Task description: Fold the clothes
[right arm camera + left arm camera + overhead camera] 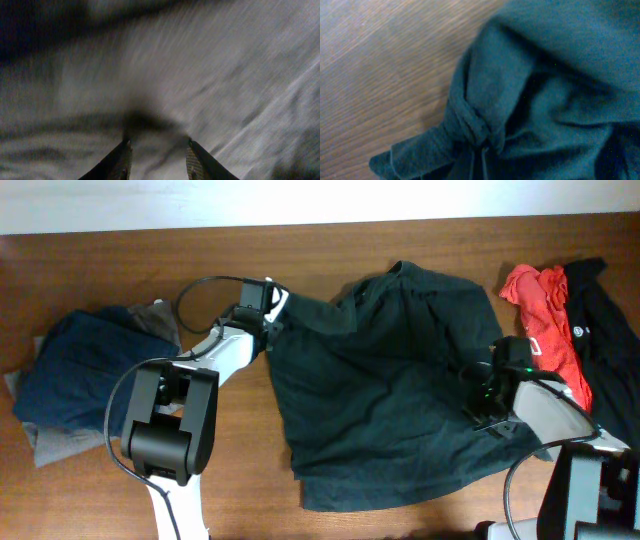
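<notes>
A brown wooden bench (100, 260) with a visible grain carries everything. The large dark green shirt (390, 400) of soft fabric lies spread and rumpled across the middle of it, its lower hem towards the front edge.

The left hand (272, 323) is at the shirt's upper left corner and closed on a pinch of the green cloth. In the left wrist view the fabric (540, 90) gathers into a tight pucker at the bottom edge, with bare wood beside it.

The right hand (487, 408) rests on the right part of the same shirt. In the blurred right wrist view its two fingertips (120, 160) stand apart with a dark crease of cloth between them. Whether they grip that crease I cannot tell.

At the left end lies a folded navy blue fabric piece (70, 370) on top of a grey cloth garment (50, 442). At the right end, a crumpled red shirt with white print (540, 320) lies against a black fabric garment (605, 330).
</notes>
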Robot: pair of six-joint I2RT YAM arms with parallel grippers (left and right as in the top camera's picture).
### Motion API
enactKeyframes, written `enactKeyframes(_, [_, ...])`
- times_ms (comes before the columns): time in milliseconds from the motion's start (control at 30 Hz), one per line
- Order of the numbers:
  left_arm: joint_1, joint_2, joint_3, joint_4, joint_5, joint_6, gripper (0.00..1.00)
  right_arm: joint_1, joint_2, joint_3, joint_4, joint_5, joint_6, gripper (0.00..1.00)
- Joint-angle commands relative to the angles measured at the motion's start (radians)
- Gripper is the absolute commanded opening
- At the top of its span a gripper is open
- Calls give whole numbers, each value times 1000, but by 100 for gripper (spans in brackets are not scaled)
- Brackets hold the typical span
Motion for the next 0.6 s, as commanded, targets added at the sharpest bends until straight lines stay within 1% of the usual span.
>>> enactKeyframes(0, [-4,5,-3,-45,25,-6,1,-25,6,35,5,-56,-67,40])
enactKeyframes(67, [-3,5,-3,-80,5,-55,1,-22,6,44,6,-159,-100,40])
enactKeyframes(133, [-2,5,-3,-120,-25,-103,1,-14,6,47,10,-280,-171,41])
enactKeyframes(167, [-2,3,-3,-145,-46,-125,0,-8,6,48,13,-336,-215,45])
enactKeyframes(233, [-2,-2,-3,-193,-79,-159,0,4,6,48,16,-430,-298,48])
enactKeyframes(300, [-2,-11,-3,-255,-93,-177,1,19,6,48,8,-464,-343,48])
enactKeyframes(400, [7,-25,-3,-353,-137,-256,1,38,6,47,-13,-463,-317,49])
enactKeyframes(467, [19,-35,-3,-412,-148,-299,0,47,6,47,-47,-459,-249,49])
enactKeyframes(567, [41,-64,-3,-482,-153,-332,0,69,6,34,-113,-432,-135,44])
